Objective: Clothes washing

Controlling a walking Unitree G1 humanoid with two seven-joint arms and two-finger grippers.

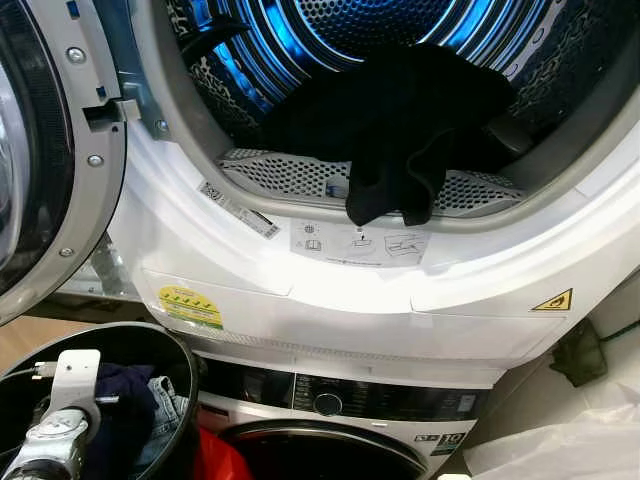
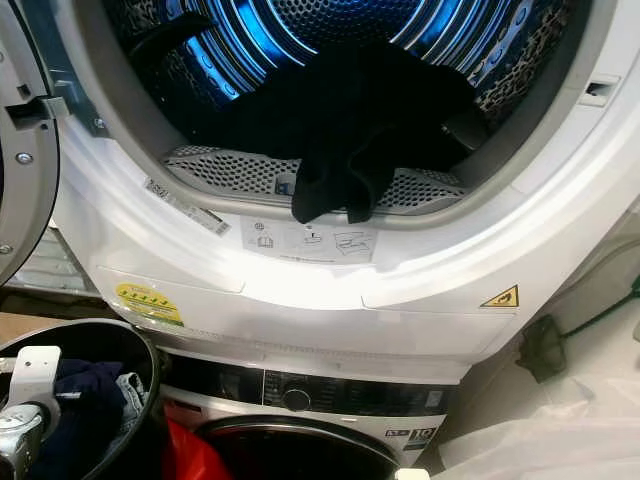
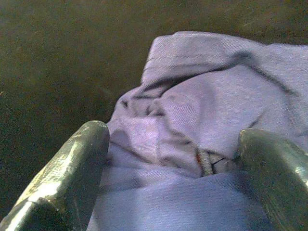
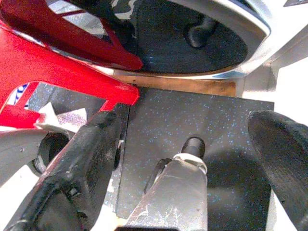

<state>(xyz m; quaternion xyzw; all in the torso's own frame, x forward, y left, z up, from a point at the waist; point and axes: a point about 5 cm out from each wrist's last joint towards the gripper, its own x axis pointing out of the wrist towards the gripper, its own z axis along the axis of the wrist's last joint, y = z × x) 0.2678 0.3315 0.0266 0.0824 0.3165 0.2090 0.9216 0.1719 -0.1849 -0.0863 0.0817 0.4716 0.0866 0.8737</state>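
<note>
— Purple cloth (image 3: 202,144) sits right between the left gripper (image 3: 173,168) fingers, which are spread wide, down in the black laundry basket (image 1: 185,365).

— And the right gripper (image 4: 192,159)?

— Spread too, hanging low over the dark speckled floor (image 4: 192,115) beside something red (image 4: 57,62).

— Where's the washing?

— A black garment (image 1: 395,130) lies in the blue-lit dryer drum (image 1: 300,40), one end drooping over the door rim (image 1: 350,245). The dryer door (image 1: 40,150) stands open on the left.

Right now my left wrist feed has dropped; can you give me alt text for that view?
The left gripper is open over a crumpled purple-blue garment, one black finger on each side of a fold. Behind the cloth lies a dark surface.
</note>
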